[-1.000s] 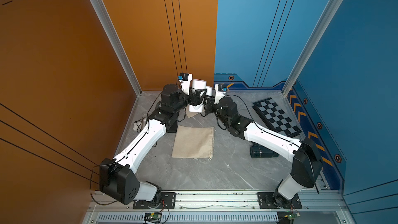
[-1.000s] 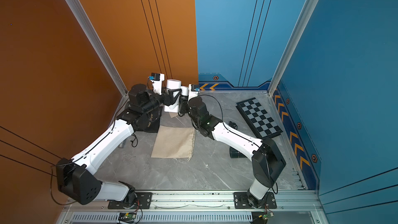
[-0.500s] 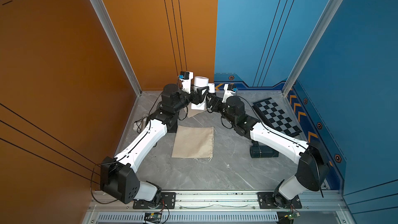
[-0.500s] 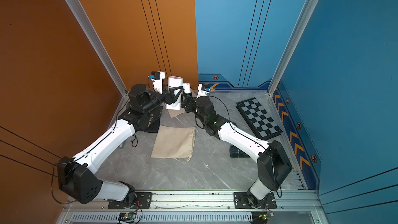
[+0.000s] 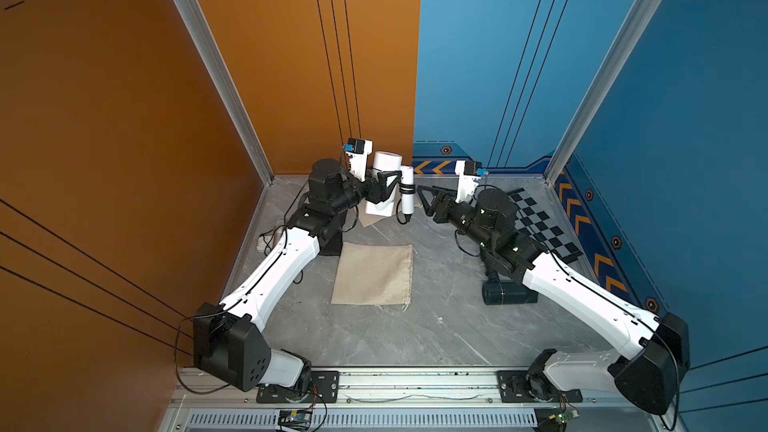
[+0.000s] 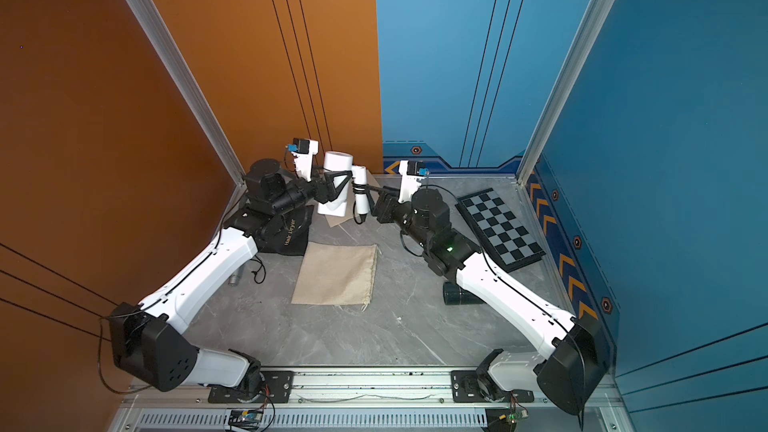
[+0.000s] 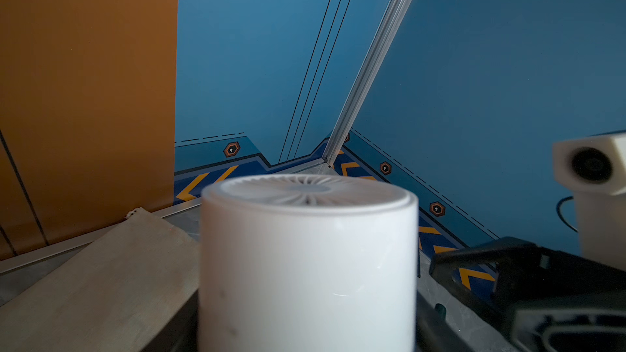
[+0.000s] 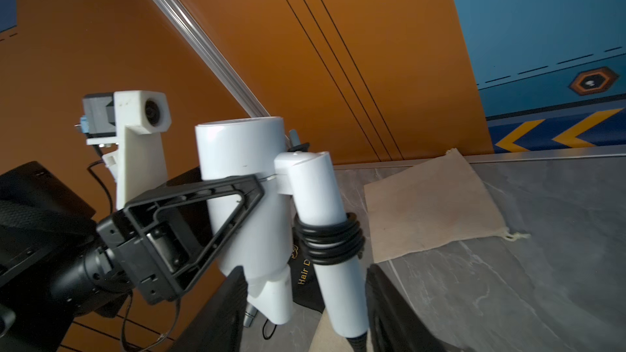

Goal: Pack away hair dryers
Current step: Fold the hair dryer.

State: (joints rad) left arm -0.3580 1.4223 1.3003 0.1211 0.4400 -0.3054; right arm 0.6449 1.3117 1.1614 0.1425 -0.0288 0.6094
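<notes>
The white hair dryer (image 5: 386,164) (image 6: 337,162) hangs upright above the floor at the back centre, with my left gripper (image 5: 384,189) (image 6: 336,187) shut on its barrel (image 7: 305,265) (image 8: 240,154). Its handle (image 8: 315,191) folds down beside the barrel, and the black cord (image 8: 330,242) is coiled round it. My right gripper (image 5: 422,199) (image 8: 305,316) stands open just right of the handle, jaws wide and holding nothing. A blackish teal hair dryer (image 5: 505,293) (image 6: 457,297) lies on the floor, partly under my right forearm.
A flat beige pouch (image 5: 374,274) lies mid-floor. Another beige pouch (image 8: 430,204) lies by the back wall under the lifted dryer. A black pouch (image 6: 291,234) sits under my left arm, with a silver rod (image 6: 235,278) nearby. A checkerboard (image 5: 540,222) lies at the right.
My right arm has drawn back to the right, away from the white dryer, and its jaws have shifted width. The left gripper keeps the dryer in about the same place.
</notes>
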